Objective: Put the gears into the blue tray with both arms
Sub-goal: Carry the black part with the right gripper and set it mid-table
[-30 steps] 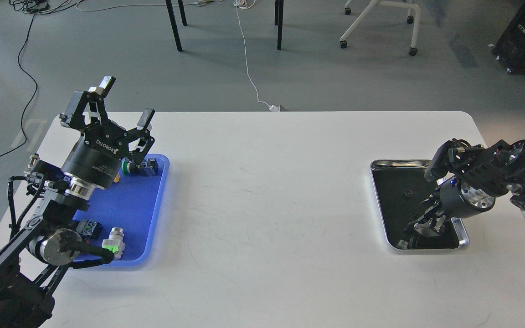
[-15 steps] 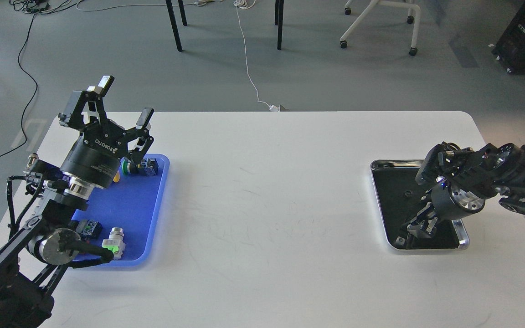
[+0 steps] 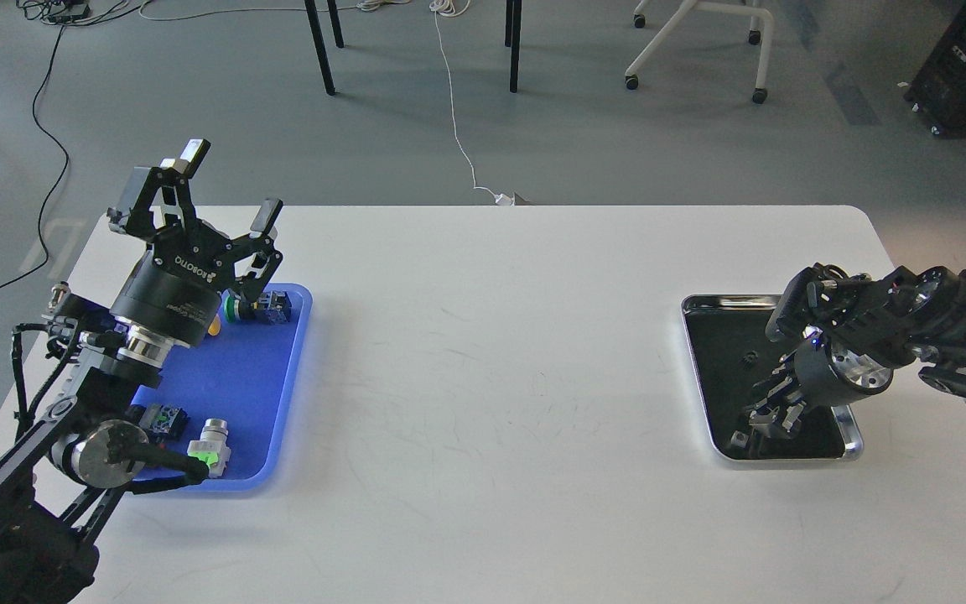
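White rectangular table [image 3: 483, 403] with rounded corners, viewed from above; two trays, two black jointed arms.

Left: flat bright blue plastic tray [image 3: 257, 394] with low rim, near the table's left edge. Three push-button switches countable on it: green-capped one [image 3: 236, 309] at the far end, dark one with green face [image 3: 166, 419] and silver one lit green [image 3: 211, 447] at the near end; a yellow part [image 3: 215, 329] half hidden behind the wrist. No gear discernible on this tray.

Left gripper [image 3: 227, 189] raised over the tray's far left corner, fingers spread wide, nothing between them. White lettering "ROBOTIQ" legible on the body; smaller print below unreadable.

Right: silver-rimmed black metal tray [image 3: 705, 304] near the table's right edge. One tiny black toothed gear [image 3: 749, 359] lying on the dark floor, apart from the gripper. A second small dark piece [image 3: 738, 439] near the front left corner; identity not discernible.

Right gripper [image 3: 772, 411] pointed down into the tray's near half, dark against dark; finger spacing not discernible.

Broad bare tabletop between the trays. Beyond the far edge: grey floor, white cable [image 3: 456, 126], chair legs.
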